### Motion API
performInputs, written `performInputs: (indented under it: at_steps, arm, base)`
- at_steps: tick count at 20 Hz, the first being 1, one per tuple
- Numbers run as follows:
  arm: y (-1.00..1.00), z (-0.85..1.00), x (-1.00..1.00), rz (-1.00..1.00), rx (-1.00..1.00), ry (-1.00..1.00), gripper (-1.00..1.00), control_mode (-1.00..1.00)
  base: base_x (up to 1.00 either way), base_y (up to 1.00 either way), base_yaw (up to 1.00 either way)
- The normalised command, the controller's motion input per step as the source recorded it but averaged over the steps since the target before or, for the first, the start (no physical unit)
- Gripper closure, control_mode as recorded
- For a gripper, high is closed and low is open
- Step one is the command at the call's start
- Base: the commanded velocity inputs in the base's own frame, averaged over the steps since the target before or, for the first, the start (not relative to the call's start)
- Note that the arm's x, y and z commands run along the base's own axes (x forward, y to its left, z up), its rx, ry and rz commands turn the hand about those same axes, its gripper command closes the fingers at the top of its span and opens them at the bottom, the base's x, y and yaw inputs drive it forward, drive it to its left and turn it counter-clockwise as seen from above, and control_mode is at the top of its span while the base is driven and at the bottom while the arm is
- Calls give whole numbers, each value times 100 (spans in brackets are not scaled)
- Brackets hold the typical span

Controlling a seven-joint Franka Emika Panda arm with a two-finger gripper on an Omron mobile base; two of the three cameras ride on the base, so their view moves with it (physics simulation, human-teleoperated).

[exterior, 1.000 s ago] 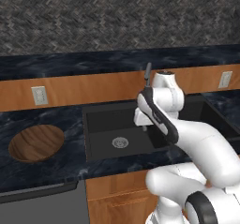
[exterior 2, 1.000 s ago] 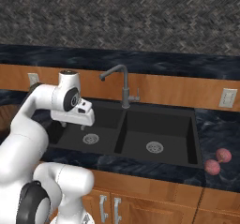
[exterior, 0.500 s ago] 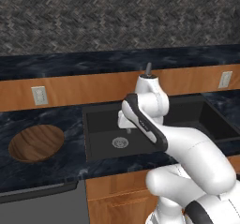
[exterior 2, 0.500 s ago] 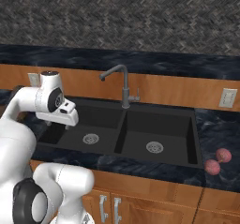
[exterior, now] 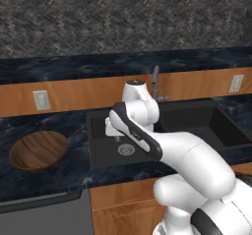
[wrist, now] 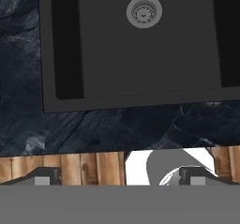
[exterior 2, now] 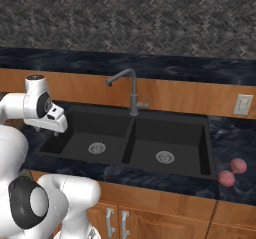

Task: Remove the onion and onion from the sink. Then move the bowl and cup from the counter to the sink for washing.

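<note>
Two onions (exterior 2: pixel 233 171) lie on the dark counter (exterior 2: pixel 235 143) to the right of the sink (exterior 2: pixel 132 140), side by side and about touching, near the counter's front edge. Both basins look bare, a round drain (exterior 2: pixel 96 147) in the left one, another drain (exterior 2: pixel 164 157) in the right. Grey faucet (exterior 2: pixel 128 88) stands behind the divider, spout toward the left basin. Wooden bowl (exterior: pixel 38 150) sits on the counter left of the sink, well apart from it. Cup can't be made out. Gripper (exterior: pixel 112 129) hangs above the left basin near its left wall, pointing down; fingers spread wide, holding nothing. In the hand view the fingertips (wrist: pixel 47 176) stand far apart at the bottom, over the wooden floor and the robot's white base beyond the counter's front strip, left basin and drain above. Outlet (exterior: pixel 41 100) on the wood backsplash left of the sink, another outlet (exterior 2: pixel 243 104) at right.
</note>
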Motion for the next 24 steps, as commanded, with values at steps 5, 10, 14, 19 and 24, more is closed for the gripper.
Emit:
performInputs:
  at_steps: [5,10,14,19,24]
  arm:
    - [59,0,14,-1,0,0,-100,-100]
    - [61,0,16,-1,0,0,-100,-100]
    - [56,0,16,0,0,0,-100,-100]
    - [49,0,21,0,0,0,-100,-100]
    - [40,-1,23,0,0,0,-100,-100]
  base:
    - [0,0,0]
    - [0,0,0]
    - [0,0,0]
    - [0,0,0]
    - [0,0,0]
